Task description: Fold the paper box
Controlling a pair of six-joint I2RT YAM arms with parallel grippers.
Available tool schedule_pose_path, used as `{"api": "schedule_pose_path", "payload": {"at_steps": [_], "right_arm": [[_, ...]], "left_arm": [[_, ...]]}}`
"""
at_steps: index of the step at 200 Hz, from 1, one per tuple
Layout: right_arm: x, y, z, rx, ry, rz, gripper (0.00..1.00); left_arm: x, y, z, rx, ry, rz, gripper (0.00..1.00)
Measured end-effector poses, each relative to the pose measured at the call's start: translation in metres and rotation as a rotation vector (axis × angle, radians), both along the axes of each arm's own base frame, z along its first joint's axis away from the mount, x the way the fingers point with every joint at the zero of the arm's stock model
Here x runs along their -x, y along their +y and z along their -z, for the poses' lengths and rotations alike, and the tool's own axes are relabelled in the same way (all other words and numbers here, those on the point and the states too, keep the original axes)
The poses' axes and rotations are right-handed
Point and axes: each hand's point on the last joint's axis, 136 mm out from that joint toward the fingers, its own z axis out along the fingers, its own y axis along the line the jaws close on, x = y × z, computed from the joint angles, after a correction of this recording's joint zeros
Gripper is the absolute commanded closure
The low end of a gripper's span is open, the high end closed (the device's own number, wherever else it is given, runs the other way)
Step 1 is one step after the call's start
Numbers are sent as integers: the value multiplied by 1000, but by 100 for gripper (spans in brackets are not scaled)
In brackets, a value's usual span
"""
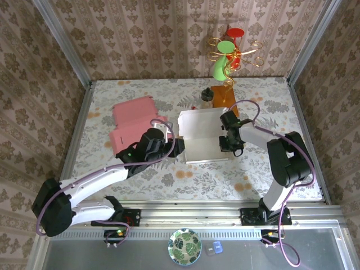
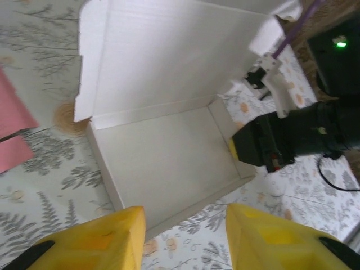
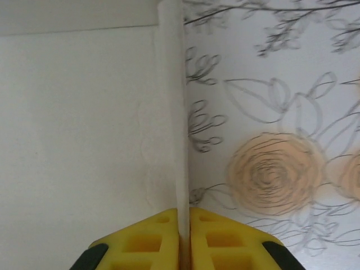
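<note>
The paper box [image 1: 199, 138] lies mid-table with its white inside up, low side walls standing and its back panel [image 2: 169, 50] raised. My right gripper [image 1: 228, 144] is at the box's right side. In the right wrist view that gripper [image 3: 184, 216] is shut on the thin upright right wall [image 3: 171, 112]. My left gripper [image 1: 179, 147] hovers at the box's left edge. Its yellow fingers [image 2: 112, 239] stand apart with nothing between them, and the box's near wall [image 2: 191, 205] is just ahead of them. The right gripper's black body [image 2: 270, 146] shows at the far wall.
A pink card box [image 1: 135, 126] lies flat to the left of the white one. An orange block [image 1: 226, 99] and a small dark-capped bottle [image 1: 207, 97] stand behind it, with a wire stand [image 1: 230, 53] further back. A patterned bowl [image 1: 184, 246] sits below the rail.
</note>
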Motion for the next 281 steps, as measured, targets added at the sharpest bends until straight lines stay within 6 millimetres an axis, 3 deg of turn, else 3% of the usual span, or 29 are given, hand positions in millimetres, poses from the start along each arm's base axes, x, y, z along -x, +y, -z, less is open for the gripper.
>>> {"api": "schedule_pose_path", "payload": {"at_steps": [41, 96, 127, 160, 188, 215, 241, 281], "right_arm": [[2, 24, -5, -19, -15, -1, 86], [2, 29, -15, -47, -33, 39, 75], [2, 30, -37, -72, -74, 23, 63], [-2, 28, -76, -110, -141, -3, 55], [-18, 1, -113, -172, -208, 38, 50], [-46, -24, -139, -203, -263, 46, 47], [-71, -15, -147, -206, -273, -57, 45], [-87, -5, -128, -192, -220, -180, 44]], "left_arm": [[-16, 40, 20, -93, 60, -96, 55], [-31, 75, 25, -162, 87, -126, 50], [-41, 72, 9, -172, 66, -76, 49], [-55, 59, 4, -205, 69, 8, 48], [-71, 52, 6, -242, 92, 59, 46], [-90, 49, 10, -263, 117, 82, 46], [-107, 44, 13, -296, 127, 112, 47], [-118, 37, 20, -335, 131, 155, 49]]}}
